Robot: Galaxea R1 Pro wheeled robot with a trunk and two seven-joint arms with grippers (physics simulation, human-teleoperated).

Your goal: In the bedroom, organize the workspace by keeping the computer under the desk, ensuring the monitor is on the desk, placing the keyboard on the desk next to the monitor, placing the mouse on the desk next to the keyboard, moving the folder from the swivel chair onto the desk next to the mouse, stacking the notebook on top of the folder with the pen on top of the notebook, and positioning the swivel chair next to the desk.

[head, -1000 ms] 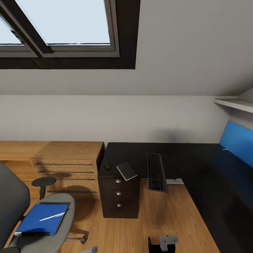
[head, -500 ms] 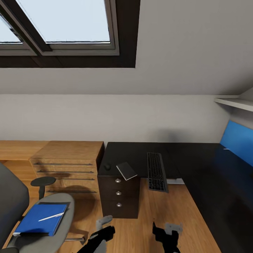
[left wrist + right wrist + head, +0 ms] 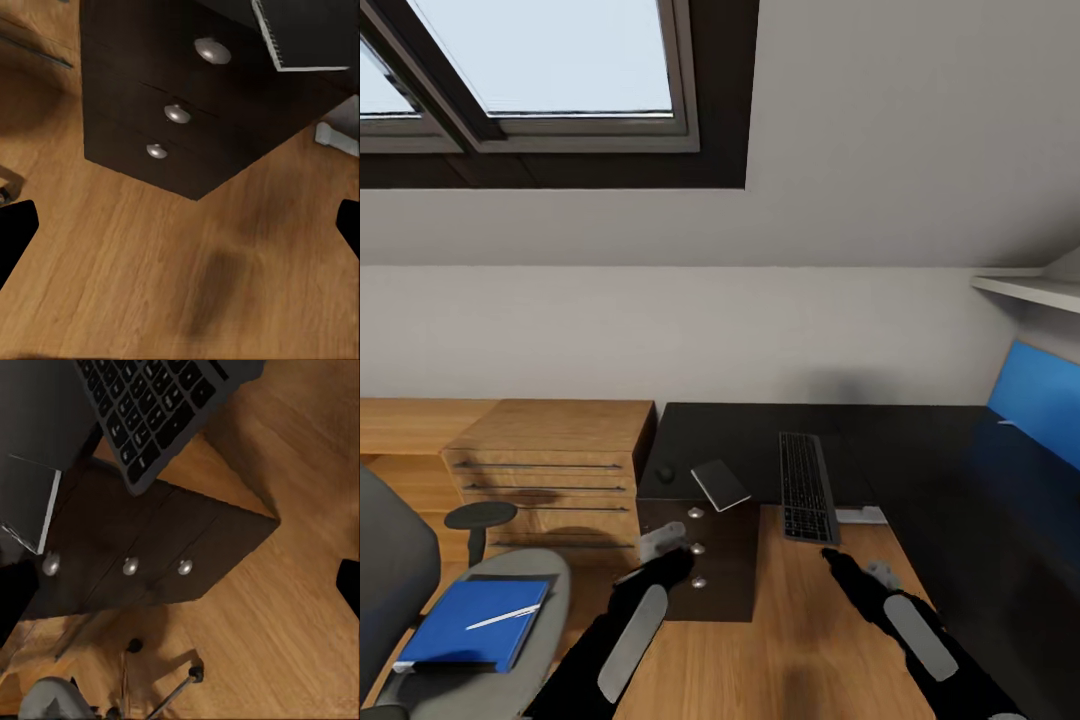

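1. At the far left of the head view we see the grey upholstered swivel chair, its black armrest pad on a post, standing on the light wood floor well apart from the desk.
2. On its seat lies the flat bright-blue folder, with the thin pale pen resting slantwise on top.
3. Behind the chair stands a low light-wood cabinet with dark slits across its front.
4. Our left gripper hangs before the black three-drawer unit; in the left wrist view its fingertips sit at opposite edges, spread wide and holding nothing.
5. On the glossy black desk, above the drawers, a small dark mouse lies near the small dark-grey notebook, whose corner overhangs the edge.
6. Just beside it, the slim dark-grey keyboard juts over the front edge.
7. Our right gripper hovers below the keyboard, likewise wide and empty.
8. At far right rises the blue back panel.
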